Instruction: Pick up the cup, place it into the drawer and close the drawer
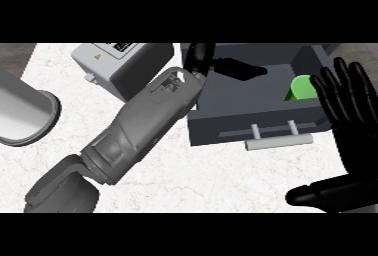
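Green cup (299,87) sat inside the open drawer (214,125), right end. Left hand (235,67) hung over its far-left corner, fingers straight, holding nothing. Right hand (345,107) rested open, view's right.

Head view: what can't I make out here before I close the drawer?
- Cup: only a green patch shows inside the drawer; the right hand covers the rest.
- Left hand: black against the dark drawer; whether it touches anything cannot be told.
- Drawer's far end: cut off by the view's upper edge.
- Grey cylinder: cut by the left edge.
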### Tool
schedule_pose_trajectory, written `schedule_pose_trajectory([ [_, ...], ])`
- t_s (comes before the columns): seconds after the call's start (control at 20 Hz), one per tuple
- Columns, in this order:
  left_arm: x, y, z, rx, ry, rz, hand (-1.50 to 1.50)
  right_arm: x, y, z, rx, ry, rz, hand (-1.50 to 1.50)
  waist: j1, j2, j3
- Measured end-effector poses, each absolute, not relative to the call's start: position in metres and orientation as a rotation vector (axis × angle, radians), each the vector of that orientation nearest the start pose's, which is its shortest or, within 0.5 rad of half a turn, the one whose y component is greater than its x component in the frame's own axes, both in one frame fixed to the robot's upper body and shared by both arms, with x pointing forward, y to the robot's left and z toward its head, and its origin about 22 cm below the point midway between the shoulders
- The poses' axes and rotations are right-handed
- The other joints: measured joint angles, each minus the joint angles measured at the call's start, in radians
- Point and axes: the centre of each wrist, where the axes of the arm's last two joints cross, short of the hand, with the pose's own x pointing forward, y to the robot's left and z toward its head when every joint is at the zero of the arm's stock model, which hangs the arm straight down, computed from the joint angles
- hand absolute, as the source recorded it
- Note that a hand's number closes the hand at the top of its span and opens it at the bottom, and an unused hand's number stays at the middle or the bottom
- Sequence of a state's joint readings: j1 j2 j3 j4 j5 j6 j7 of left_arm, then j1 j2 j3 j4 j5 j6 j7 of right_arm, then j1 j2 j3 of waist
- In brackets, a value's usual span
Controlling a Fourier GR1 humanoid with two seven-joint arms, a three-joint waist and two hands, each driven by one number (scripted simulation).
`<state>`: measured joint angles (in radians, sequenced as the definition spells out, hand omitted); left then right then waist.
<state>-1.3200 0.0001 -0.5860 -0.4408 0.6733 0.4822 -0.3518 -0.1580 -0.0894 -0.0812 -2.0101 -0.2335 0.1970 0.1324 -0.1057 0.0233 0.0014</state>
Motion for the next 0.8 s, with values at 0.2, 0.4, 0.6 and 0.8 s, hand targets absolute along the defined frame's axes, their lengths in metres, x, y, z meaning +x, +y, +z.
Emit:
schedule_pose_trajectory([
  [0.2, 0.421, 0.003, 0.141, -0.16, -1.949, -0.235, -1.5, 0.239, -0.247, 0.139, 0.313, -2.013, 0.157, -1.5, 0.018, -0.003, 0.0],
  [0.4, 0.42, 0.003, 0.145, -0.255, -1.969, -0.167, -1.5, 0.232, -0.253, 0.143, 0.325, -2.002, 0.162, 1.5, 0.046, -0.012, -0.001],
  [0.6, 0.421, 0.015, 0.146, -0.305, -1.959, -0.103, -1.5, 0.222, -0.266, 0.146, 0.314, -1.996, 0.198, 1.5, 0.079, -0.021, -0.001],
  [0.8, 0.42, 0.028, 0.15, -0.321, -1.962, -0.034, -1.5, 0.216, -0.267, 0.15, 0.252, -1.982, 0.344, 1.5, 0.105, -0.029, -0.002],
])
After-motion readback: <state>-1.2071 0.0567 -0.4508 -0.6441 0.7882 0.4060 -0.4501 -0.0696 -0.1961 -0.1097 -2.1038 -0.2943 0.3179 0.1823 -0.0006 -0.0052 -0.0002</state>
